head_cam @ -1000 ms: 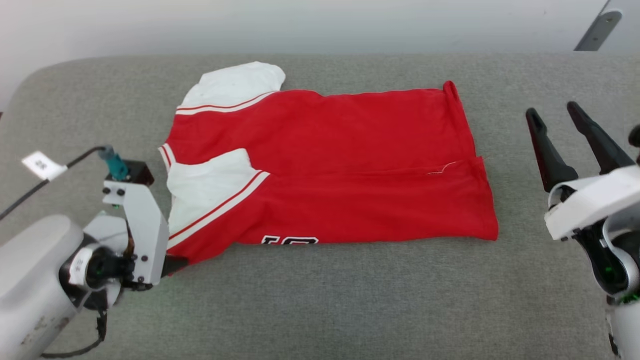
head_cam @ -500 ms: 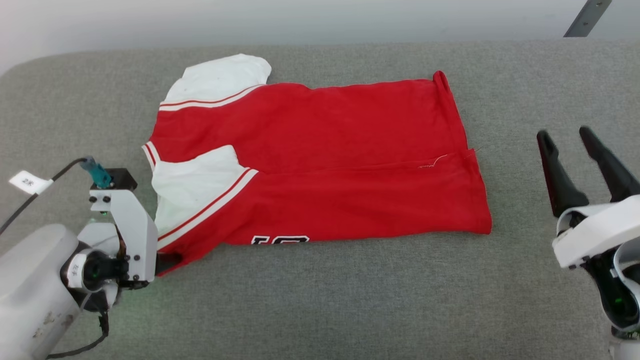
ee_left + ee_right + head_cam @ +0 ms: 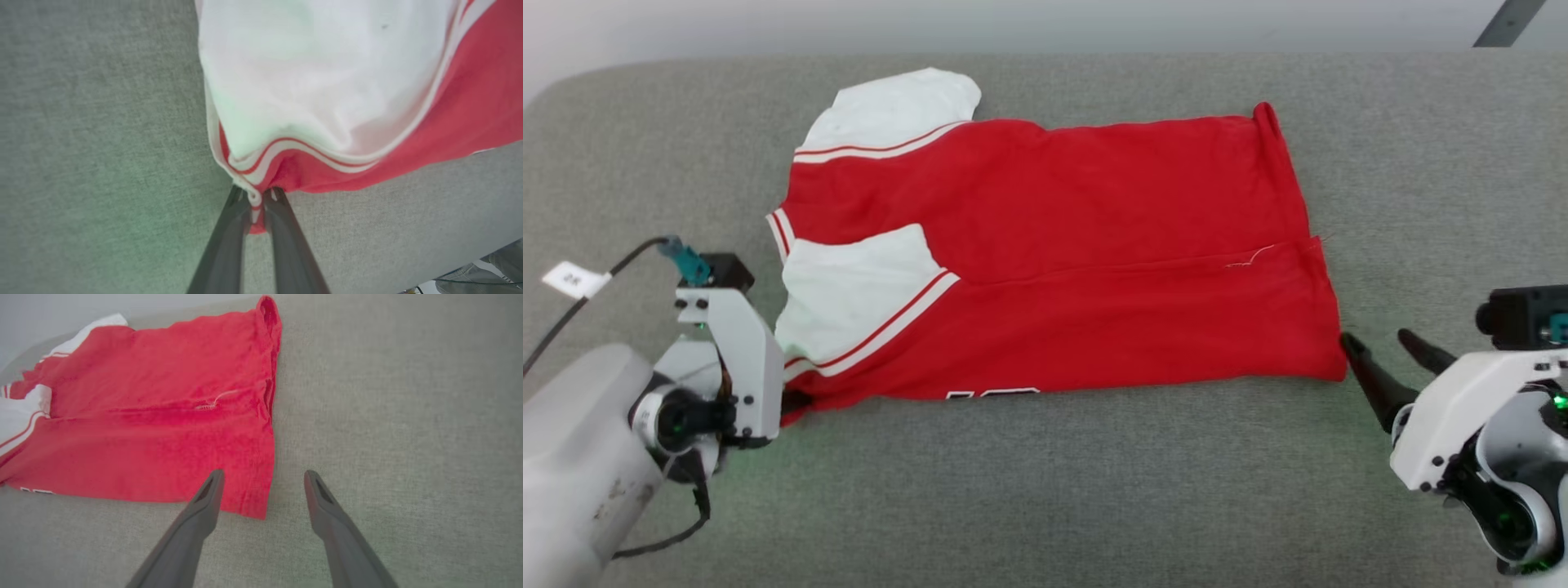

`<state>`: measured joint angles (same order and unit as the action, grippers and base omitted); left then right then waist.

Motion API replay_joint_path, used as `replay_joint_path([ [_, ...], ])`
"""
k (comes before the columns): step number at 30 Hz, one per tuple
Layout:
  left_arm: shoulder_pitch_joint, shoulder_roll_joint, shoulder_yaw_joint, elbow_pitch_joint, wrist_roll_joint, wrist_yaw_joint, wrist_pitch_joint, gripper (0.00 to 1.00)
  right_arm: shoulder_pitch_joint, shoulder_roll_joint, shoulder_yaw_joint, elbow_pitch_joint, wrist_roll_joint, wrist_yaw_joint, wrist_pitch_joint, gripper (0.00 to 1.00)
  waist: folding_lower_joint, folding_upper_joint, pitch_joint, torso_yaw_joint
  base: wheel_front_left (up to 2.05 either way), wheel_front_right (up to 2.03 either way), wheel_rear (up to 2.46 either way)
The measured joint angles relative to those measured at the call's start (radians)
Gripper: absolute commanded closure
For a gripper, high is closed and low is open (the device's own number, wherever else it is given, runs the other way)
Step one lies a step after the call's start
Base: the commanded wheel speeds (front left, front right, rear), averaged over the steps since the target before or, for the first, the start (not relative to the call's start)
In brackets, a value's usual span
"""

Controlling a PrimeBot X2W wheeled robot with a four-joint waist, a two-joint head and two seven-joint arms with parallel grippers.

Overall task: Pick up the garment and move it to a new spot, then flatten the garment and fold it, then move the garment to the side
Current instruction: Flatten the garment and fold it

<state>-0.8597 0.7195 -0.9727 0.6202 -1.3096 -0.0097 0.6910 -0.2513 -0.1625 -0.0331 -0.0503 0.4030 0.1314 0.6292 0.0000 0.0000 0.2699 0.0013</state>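
Observation:
The garment [image 3: 1078,253], a red jersey with white sleeves and striped trim, lies folded lengthwise on the grey surface; a sliver of black lettering peeks out at its near edge. In the left wrist view my left gripper [image 3: 256,196] is shut on the garment's [image 3: 327,102] near left corner, striped trim pinched between the dark fingers. In the head view that corner [image 3: 796,400] meets the left wrist housing. My right gripper [image 3: 1380,343] is open at the near right corner, and in the right wrist view its jaws [image 3: 263,477] straddle the hem corner of the garment [image 3: 163,416].
A grey fabric-covered surface [image 3: 1045,490] carries everything, with its rounded left end [image 3: 572,90] near a pale wall. A cable with a white tag [image 3: 574,279] trails from the left wrist. A dark metal bar [image 3: 1507,23] shows at the top right.
My left gripper has shut on the garment's near left corner. My right gripper has swung down and in to the near right corner, staying open. The head camera has shifted slightly.

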Motion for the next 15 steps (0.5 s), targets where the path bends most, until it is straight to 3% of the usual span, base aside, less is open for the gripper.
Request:
replay_joint_path([
  [13,-0.053,-0.054,0.001,0.051,0.007,-0.051,-0.015,1.00,-0.162,0.010,0.021,0.264,-0.026,0.000,0.116,0.00,0.0000,0.0000,0.043,0.047,0.00,0.00,0.00],
  [14,-0.055,-0.057,0.001,0.054,0.007,-0.053,-0.015,1.00,-0.174,0.009,0.028,0.278,-0.025,0.000,0.128,0.51,0.0000,0.0000,0.044,0.050,0.00,0.00,0.00],
  [15,-0.057,-0.060,0.001,0.056,0.007,-0.054,-0.017,1.00,-0.183,0.006,0.029,0.294,-0.025,0.000,0.133,0.76,0.0000,0.0000,0.045,0.053,0.00,0.00,0.00],
])
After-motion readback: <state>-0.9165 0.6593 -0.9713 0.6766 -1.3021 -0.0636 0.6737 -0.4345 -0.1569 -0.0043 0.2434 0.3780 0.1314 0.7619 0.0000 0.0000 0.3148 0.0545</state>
